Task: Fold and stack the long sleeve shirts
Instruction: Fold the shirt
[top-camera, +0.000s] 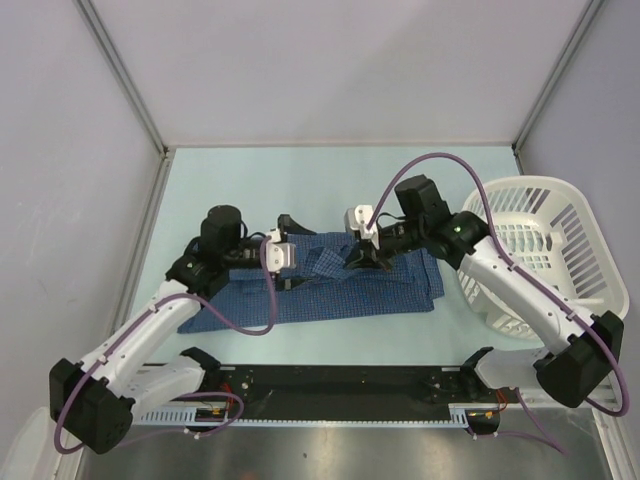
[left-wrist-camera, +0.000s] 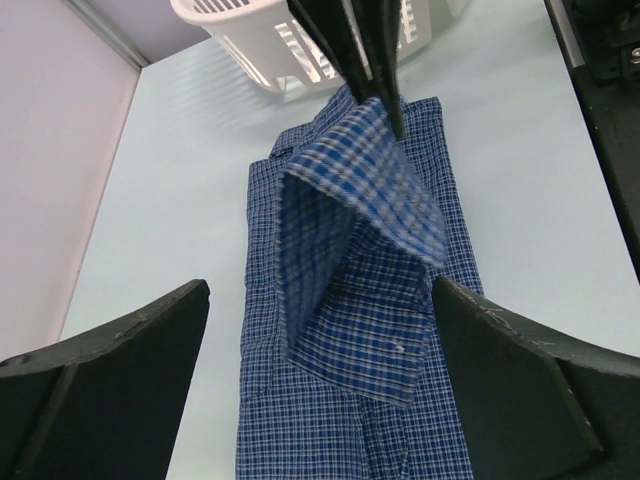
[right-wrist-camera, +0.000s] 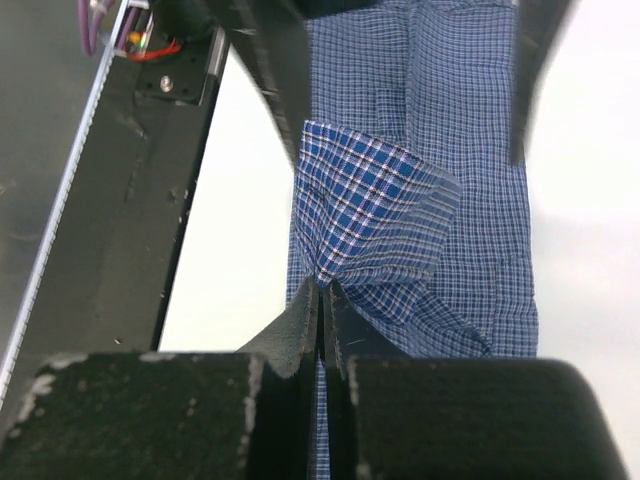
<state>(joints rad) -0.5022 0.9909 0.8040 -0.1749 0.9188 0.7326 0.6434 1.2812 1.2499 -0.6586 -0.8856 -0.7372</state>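
Lying flat on the tabletop (top-camera: 300, 170), directly beneath both tools, the long sleeve shirt (top-camera: 400, 285) is a partly folded blue band. A white basket (top-camera: 590, 260) sits off the right tool's outer side. The right tool (right-wrist-camera: 322, 300) is clamped shut on a thin pinch of a checked flap (right-wrist-camera: 370, 210), raised above the shirt body. The left tool (top-camera: 285, 262) has its jaws spread wide and holds nothing, with the flap just ahead of it. Risks: the thin pinch likely slips; pulling may drag the lower layers out of fold; the open fingers could snag the flap.
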